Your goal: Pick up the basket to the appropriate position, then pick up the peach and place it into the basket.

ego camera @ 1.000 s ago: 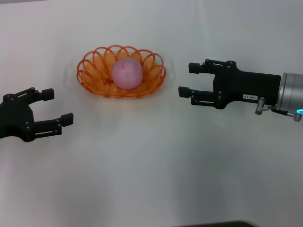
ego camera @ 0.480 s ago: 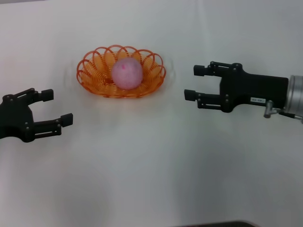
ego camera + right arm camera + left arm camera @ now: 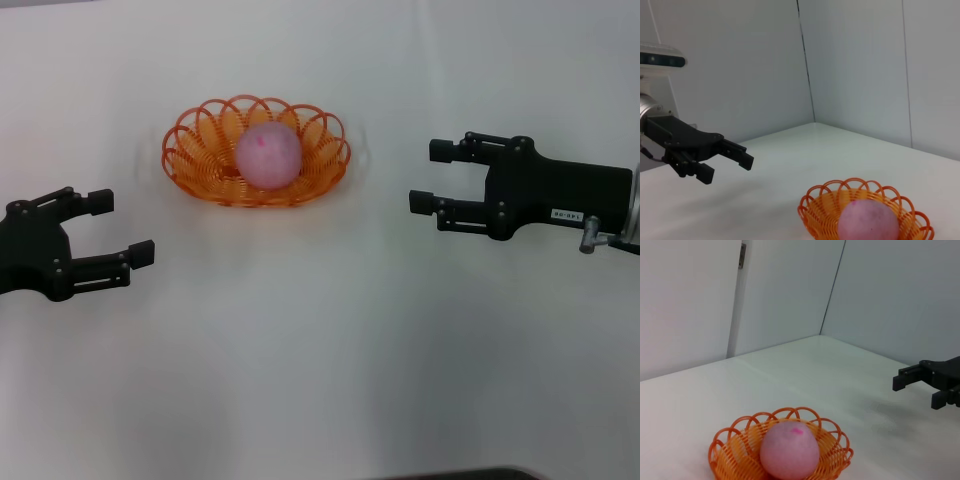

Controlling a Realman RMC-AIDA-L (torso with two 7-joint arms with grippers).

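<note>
- Our right gripper hangs released, holding nothing, with the basket well off beyond its fingertips.
- We see the peach sitting inside that basket.
- Our left gripper also gapes unloaded, the basket ahead of it.

Head looks down; both wrists face inward, sharing the basket.

Both grippers matte black w/ two blocky fingers each, linkage bars & small screws visible. Right gripper: white label on body, silver metal wrist collar w/ small silver fitting. Left gripper: plain black, no markings seen
</note>
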